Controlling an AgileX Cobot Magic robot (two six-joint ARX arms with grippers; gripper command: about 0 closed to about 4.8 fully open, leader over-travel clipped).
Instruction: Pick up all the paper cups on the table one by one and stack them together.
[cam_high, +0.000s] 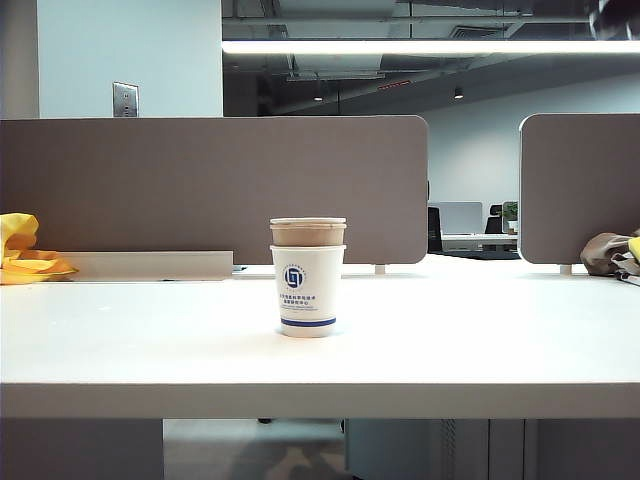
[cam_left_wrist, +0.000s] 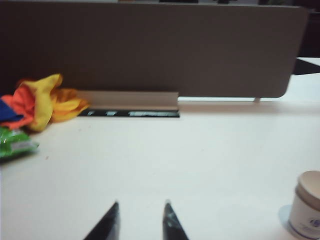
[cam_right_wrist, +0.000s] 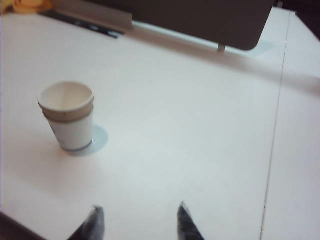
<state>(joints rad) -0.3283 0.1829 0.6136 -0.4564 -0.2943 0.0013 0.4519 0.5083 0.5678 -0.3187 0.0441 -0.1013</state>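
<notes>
The paper cups stand nested as one upright stack in the middle of the table. The outer cup is white with a blue logo and band, a brown cup sits in it, and a white rim tops that. Only part of my right gripper shows in the exterior view. My left gripper is open and empty over bare table, with the stack well off to one side. My right gripper is part open and empty too, apart from the stack.
Grey partition panels close off the back of the table, with a pale rail at their foot. A yellow-orange cloth and a green packet lie at the back left. A brown bundle lies at the far right.
</notes>
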